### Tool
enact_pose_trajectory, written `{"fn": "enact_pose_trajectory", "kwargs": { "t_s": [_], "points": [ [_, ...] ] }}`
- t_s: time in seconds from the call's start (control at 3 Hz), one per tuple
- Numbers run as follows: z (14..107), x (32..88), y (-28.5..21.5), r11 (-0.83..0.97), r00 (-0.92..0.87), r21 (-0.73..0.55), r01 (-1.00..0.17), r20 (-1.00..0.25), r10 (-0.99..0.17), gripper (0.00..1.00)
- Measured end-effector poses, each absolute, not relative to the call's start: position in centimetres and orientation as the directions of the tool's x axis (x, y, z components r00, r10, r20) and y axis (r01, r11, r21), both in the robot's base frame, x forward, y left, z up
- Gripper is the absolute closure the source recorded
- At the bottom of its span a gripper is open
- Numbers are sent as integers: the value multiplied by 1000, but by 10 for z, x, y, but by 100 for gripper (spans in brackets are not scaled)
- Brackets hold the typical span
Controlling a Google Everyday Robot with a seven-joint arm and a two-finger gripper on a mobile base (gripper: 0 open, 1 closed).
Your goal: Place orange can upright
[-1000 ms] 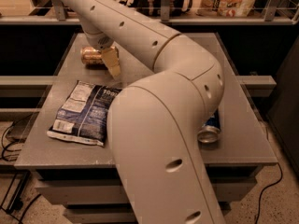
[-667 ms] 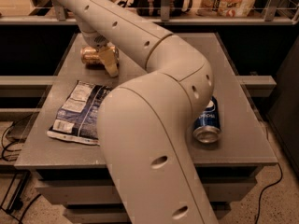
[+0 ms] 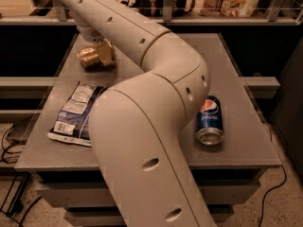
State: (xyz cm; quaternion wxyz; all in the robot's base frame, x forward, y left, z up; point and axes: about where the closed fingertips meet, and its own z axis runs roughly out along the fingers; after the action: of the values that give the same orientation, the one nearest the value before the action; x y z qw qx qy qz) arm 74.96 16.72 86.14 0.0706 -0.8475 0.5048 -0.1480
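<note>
**Orange can on its side, upright placement not yet done**

At the left of the grey metal table (image 3: 246, 145), a crumpled blue-and-white snack bag (image 3: 75, 112) lies flat. Behind it, toward the far left corner, the golden-orange drink can with silver ends (image 3: 89, 58) lies on its side, so standing it up appears to be the work remaining. The tan gripper (image 3: 107, 54) of the cream robot arm (image 3: 156, 74) sits against the can's right end; whether it is clamped on the can cannot be told. Far right, a blue Pepsi can (image 3: 209, 121) lies on its side.
</note>
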Motion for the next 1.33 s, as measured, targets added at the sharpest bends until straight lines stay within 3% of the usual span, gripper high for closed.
{"fn": "enact_pose_trajectory", "kwargs": {
  "t_s": [0.33,0.67,1.33],
  "points": [
    [870,748,169,-469,446,-291,-834,147,-883,88],
    [873,742,170,-446,450,-315,-838,66,-891,100],
    [883,724,167,-345,475,-426,-836,-247,-845,100]
  ]
}}
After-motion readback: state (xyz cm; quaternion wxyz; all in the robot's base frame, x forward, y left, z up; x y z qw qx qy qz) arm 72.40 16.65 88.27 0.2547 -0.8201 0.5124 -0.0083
